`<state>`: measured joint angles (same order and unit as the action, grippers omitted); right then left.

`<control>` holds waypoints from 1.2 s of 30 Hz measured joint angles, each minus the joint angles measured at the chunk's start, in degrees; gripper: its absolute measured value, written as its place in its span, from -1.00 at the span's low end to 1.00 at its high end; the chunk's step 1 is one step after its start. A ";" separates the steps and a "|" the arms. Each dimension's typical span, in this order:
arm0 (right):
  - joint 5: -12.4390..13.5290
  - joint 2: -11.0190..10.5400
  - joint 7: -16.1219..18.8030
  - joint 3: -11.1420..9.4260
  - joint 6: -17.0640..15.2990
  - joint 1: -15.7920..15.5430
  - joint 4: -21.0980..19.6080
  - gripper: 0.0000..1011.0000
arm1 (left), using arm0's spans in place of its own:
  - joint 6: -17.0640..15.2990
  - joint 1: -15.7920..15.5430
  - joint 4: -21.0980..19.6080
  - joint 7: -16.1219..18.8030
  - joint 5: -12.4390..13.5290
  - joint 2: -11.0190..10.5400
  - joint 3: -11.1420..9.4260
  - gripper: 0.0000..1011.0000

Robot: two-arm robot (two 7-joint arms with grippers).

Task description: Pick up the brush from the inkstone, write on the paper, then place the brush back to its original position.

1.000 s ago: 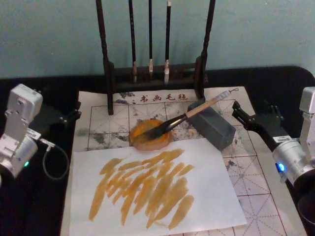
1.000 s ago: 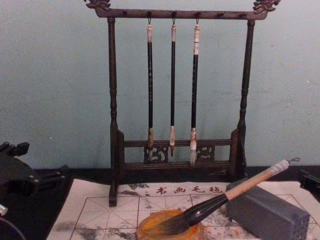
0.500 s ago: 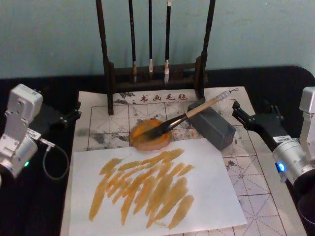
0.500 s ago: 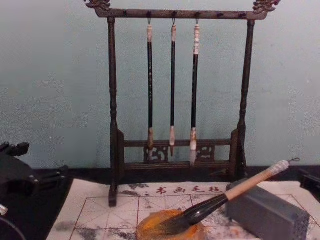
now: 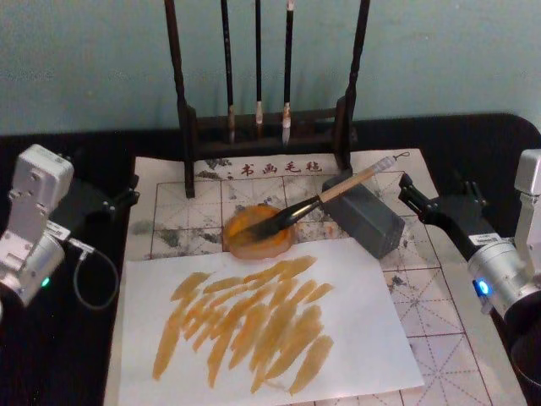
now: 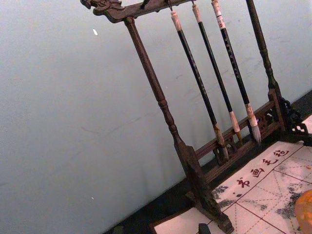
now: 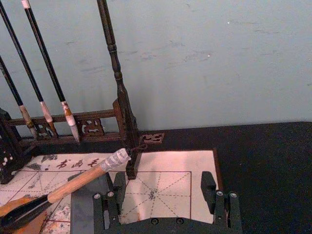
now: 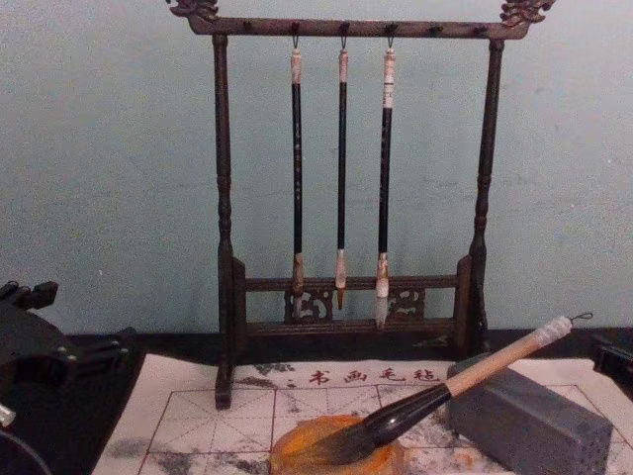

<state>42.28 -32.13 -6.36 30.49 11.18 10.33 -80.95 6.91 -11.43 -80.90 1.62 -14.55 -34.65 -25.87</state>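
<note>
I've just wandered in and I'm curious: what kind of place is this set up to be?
Most likely a calligraphy practice desk: a wooden brush rack hung with thin brushes, a large brush resting on an orange inkstone, and gridded practice paper with red characters.

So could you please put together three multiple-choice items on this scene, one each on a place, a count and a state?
1. Where do the brush bristles rest?
A. in the inkstone
B. on the white sheet
C. on the rack

2. How many thin brushes hang on the rack?
A. two
B. three
C. five

3. What is the state of the right gripper?
A. shut on the brush
B. shut on the grey block
C. open and empty

Answers:
1 A: the dark tip lies in the orange dish, while the handle leans on the grey block.
2 B: the chest view shows three hanging side by side.
3 C: in the right wrist view its fingers stand apart with nothing between, beside the brush's end cap.
</note>
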 joint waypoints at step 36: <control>-0.01 0.00 0.00 0.00 0.00 -0.01 0.00 0.98 | 0.00 0.00 0.00 0.00 0.00 0.00 0.00 0.98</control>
<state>42.27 -32.13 -6.36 30.49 11.18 10.33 -80.95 6.91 -11.43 -80.90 1.62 -14.55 -34.65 -25.86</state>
